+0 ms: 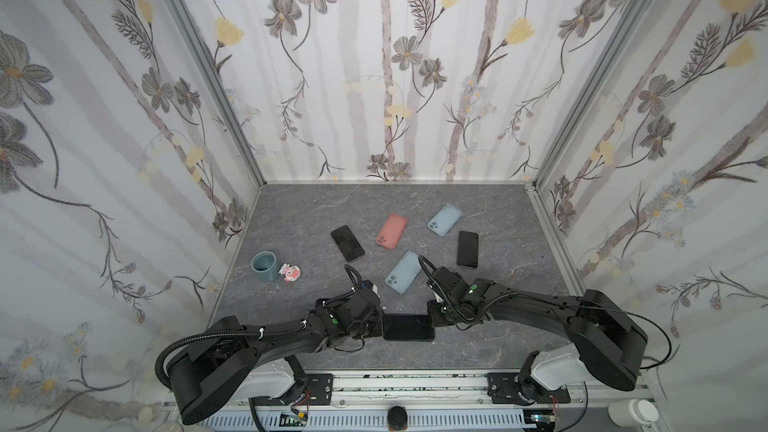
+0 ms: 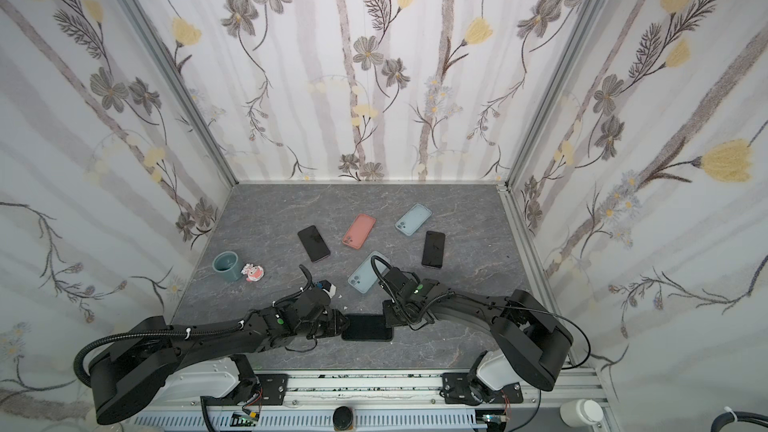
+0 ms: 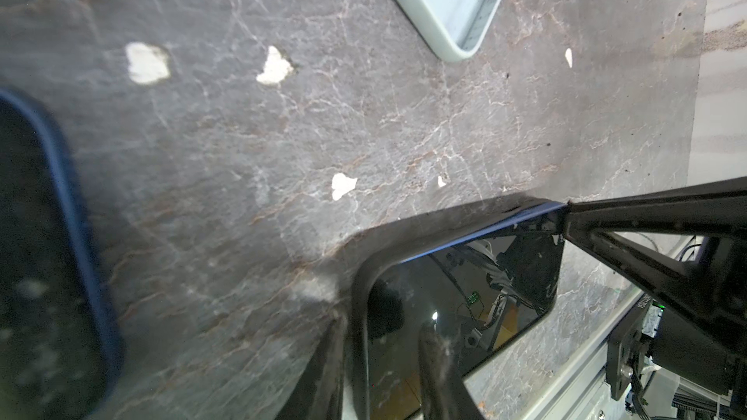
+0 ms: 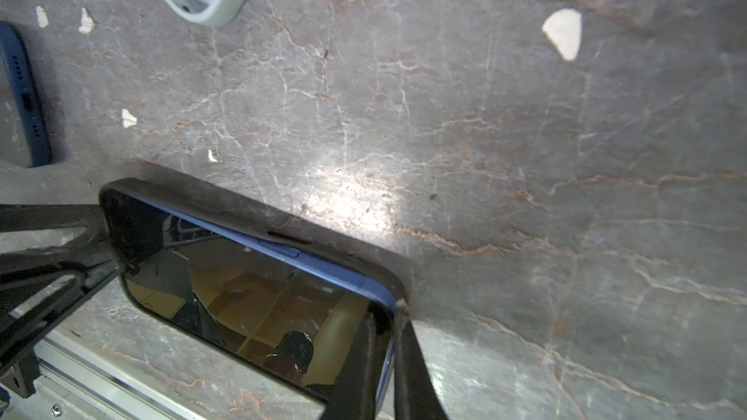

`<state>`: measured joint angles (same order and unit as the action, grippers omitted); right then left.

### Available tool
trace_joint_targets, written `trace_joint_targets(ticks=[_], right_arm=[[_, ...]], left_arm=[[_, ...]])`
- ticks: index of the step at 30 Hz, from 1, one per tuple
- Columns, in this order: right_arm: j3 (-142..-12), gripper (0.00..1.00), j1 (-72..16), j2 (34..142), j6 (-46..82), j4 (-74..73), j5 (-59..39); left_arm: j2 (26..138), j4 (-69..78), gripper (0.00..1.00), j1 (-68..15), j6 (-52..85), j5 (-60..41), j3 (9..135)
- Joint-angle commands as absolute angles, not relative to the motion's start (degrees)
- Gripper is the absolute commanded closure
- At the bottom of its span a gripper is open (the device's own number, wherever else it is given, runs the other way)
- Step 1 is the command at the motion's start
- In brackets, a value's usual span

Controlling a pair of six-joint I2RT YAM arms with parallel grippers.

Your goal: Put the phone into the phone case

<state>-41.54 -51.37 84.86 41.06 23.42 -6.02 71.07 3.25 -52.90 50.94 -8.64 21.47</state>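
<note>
Evidently, the phone [image 1: 409, 327] lay screen up inside the black phone case [image 4: 242, 206] at the front middle of the tabletop [image 1: 291, 209], its blue side showing within the case rim along one long edge. The left claw [image 1: 379, 326], narrowly parted, straddled the case's left end, one finger outside the rim and one over the screen, while the right claw [image 1: 434, 318] was pinched almost closed on the phone's right end. A pale blue case [image 1: 404, 272] lay just behind, well apart from a teal cup [image 1: 264, 266] and a small figurine [image 1: 290, 273] at the left.
</note>
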Motion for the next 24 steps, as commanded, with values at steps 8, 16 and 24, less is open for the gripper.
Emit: trace_joint_targets(ticks=[8,16,24], right_arm=[[-39.8,0.9,-52.6,89.1,40.5,24.6,-6.2],[-38.7,0.89,-53.0,90.6,40.4,24.0,-5.2],[-41.1,0.87,-55.3,93.3,40.1,28.9,-0.3]], left_arm=[[71.1,4.0,0.69,-53.0,50.9,-8.0,21.1],[71.8,2.9,0.85,-52.9,51.3,-6.4,19.5],[71.8,2.8,0.85,-52.9,51.9,-5.3,18.0]])
